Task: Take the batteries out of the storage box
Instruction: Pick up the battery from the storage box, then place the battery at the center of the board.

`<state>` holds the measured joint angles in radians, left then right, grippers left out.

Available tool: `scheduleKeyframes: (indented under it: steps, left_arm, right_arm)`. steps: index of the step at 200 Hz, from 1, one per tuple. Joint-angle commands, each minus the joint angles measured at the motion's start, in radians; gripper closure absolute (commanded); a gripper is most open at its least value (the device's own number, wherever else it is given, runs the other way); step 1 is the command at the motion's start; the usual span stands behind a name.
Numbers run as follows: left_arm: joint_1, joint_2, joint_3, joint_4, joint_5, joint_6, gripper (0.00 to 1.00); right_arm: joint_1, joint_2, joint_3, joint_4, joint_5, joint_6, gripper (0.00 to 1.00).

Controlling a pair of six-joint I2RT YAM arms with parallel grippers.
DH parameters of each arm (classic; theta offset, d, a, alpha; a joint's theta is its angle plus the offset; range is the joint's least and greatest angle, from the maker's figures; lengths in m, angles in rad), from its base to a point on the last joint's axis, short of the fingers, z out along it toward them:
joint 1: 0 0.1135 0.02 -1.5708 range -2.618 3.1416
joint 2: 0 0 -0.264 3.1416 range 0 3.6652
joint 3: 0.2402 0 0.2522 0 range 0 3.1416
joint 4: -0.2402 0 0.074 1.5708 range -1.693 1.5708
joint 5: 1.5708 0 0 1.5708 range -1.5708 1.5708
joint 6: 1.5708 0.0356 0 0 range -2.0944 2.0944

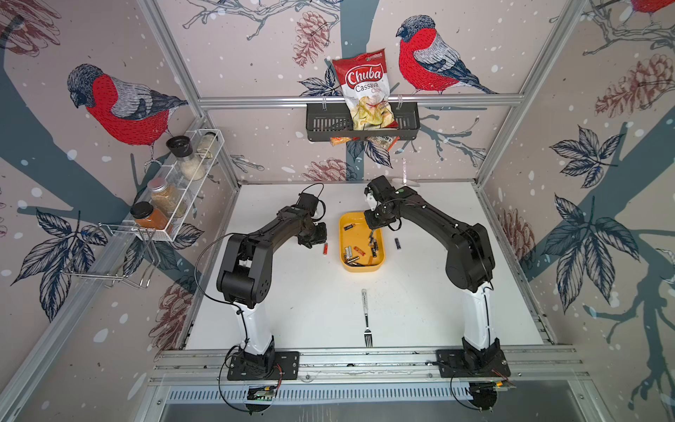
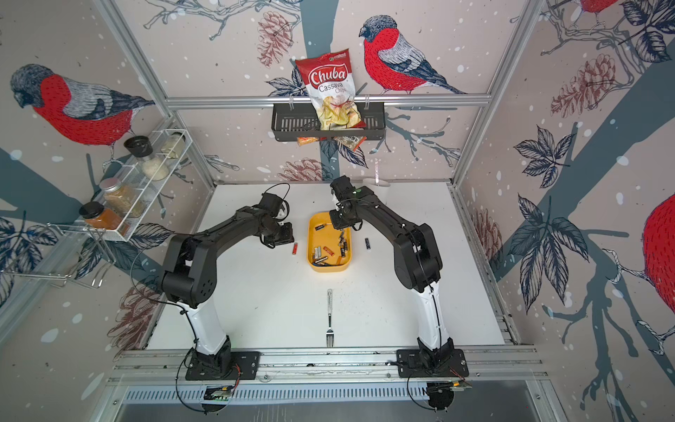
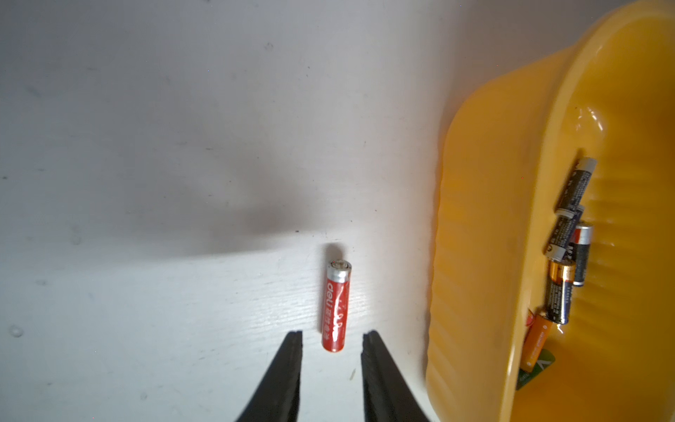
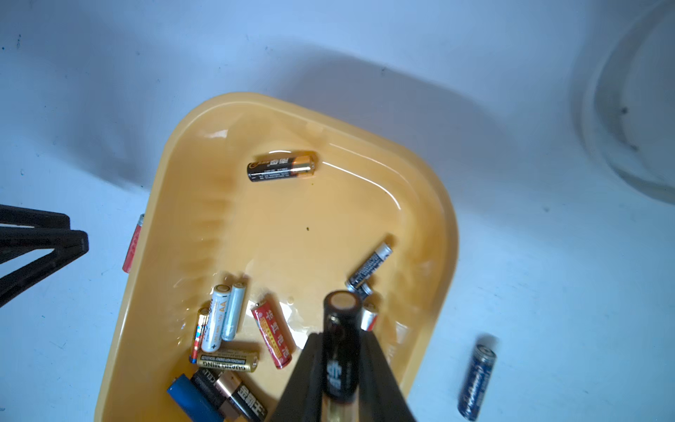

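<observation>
Right fingers (image 4: 308, 361) of mine are clenched on a black battery (image 4: 341, 329), which sticks out past the tips within the outline of the yellow storage box (image 4: 310, 226). I cannot tell whether its free end touches the floor of the box. My left fingers (image 3: 292, 350) stand apart and grip nothing. They are low over the white table (image 1: 292, 292), and a red battery (image 3: 336, 307) lies flat there, one end between the tips. It is near the box's outer wall on my left but does not touch it. Most of the batteries (image 4: 226, 329) are in the box, bunched at the end nearer my bases, and one black-and-copper cell (image 4: 281, 166) lies alone at the far end. A blue battery (image 4: 476, 380) lies on the table on my right, apart from the box. A fork (image 1: 366, 318) lies nearer my bases, well apart from everything else.
</observation>
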<state>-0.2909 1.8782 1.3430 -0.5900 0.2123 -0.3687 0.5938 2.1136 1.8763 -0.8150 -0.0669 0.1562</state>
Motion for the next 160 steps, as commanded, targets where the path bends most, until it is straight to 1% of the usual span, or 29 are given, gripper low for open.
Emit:
scheduleKeyframes:
  steps: [1,35,68,106,160]
  left_arm:
    - [0.004,0.002,0.014,-0.019,0.007,0.002,0.67]
    - [0.003,0.013,0.029,-0.025,0.01,0.006,0.67]
    - [0.004,0.022,0.041,-0.027,0.019,0.007,0.67]
    - [0.004,0.021,0.035,-0.027,0.019,0.005,0.67]
    - [0.004,0.013,0.023,-0.029,0.015,0.002,0.67]
  right_arm:
    - [-0.028,-0.052,-0.032,-0.025,0.011,0.005,0.79]
    - [-0.089,-0.144,-0.157,-0.006,0.031,-0.001,0.79]
    - [-0.146,-0.187,-0.287,0.038,0.038,-0.014,0.79]
    - [-0.186,-0.166,-0.388,0.103,0.041,-0.021,0.79]
    - [-0.21,-0.122,-0.422,0.148,0.043,-0.027,0.79]
